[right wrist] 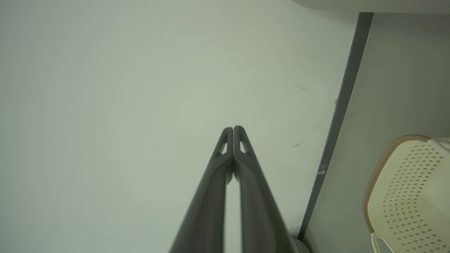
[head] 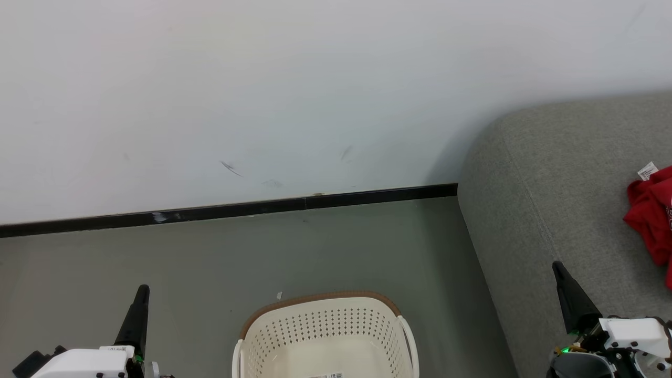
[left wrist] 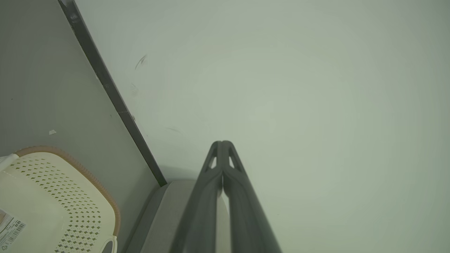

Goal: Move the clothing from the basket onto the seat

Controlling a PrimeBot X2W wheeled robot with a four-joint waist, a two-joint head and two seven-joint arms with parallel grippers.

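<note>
The cream perforated basket [head: 325, 336] with a brown rim stands on the floor at the bottom centre; what shows of its inside holds no cloth, just a sticker label. Red clothing [head: 651, 215] with a white tag lies bunched on the grey seat [head: 541, 210] at the far right edge. My left gripper [head: 142, 294] is shut and points up, left of the basket. My right gripper [head: 559, 269] is shut over the seat's front part, left of and below the clothing. In both wrist views the fingertips meet with nothing between them [left wrist: 222, 143] [right wrist: 233, 128]. The basket also shows in each wrist view [left wrist: 52, 196] [right wrist: 407, 189].
A white wall [head: 262, 94] with a black baseboard [head: 231, 211] runs behind the grey floor [head: 157, 262]. The seat's plain side stands right of the basket, across a strip of floor. A small white scrap [head: 279, 295] lies on the floor behind the basket.
</note>
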